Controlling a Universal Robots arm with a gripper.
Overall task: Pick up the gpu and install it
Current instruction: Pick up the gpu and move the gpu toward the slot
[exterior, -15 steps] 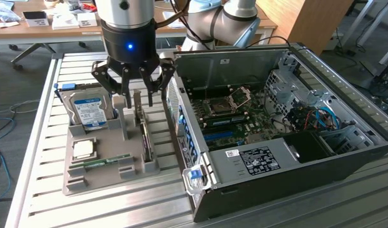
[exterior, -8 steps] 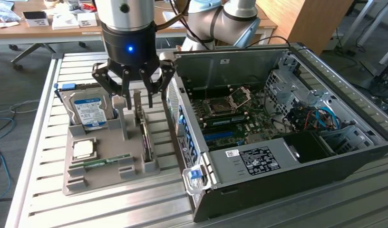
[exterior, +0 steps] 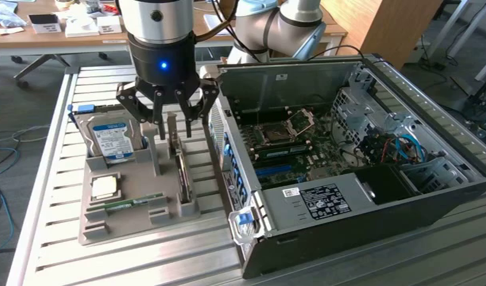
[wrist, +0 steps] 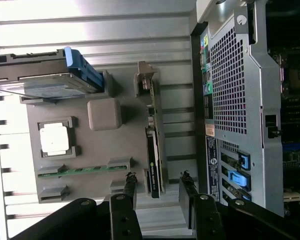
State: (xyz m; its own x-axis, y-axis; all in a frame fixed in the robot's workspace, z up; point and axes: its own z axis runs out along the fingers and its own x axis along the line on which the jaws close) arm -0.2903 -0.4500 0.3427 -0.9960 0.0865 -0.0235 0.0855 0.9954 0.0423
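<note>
**A:** What carries it all?

**B:** A slatted metal bench (exterior: pixel 108 262). The biggest thing on it is the open computer case (exterior: pixel 433 196), lying towards the exterior view's right with its motherboard (exterior: pixel 307 143) showing. The arm (exterior: pixel 159 36) comes down just beside the case, on the exterior view's left of it.

**A:** And below the arm?

**B:** A grey parts tray (exterior: pixel 120 229), close alongside the case. A hard drive (exterior: pixel 112 140) with a blue and white label stands upright in the tray's far corner. A square processor chip (exterior: pixel 105 187) and a narrow RAM stick (exterior: pixel 131 204) lie nearer the camera.

**A:** Where is the gpu?

**B:** The gpu (wrist: pixel 154 150) stands on its long edge in a slot on the side of the tray nearest the case. It has not been lifted. Its long axis runs along the tray, parallel to the case wall, from far to near in the exterior view.

**A:** How do the jaws stand to it?

**B:** They are spread wide and hold nothing. They hang over the card's middle, not its far end. In the wrist view one fingertip (wrist: pixel 130 182) shows on each side of the thin card, so the opening runs across the card's thickness and its length runs off square to them. They look to be just clear of the card, though contact cannot be ruled out.
</note>
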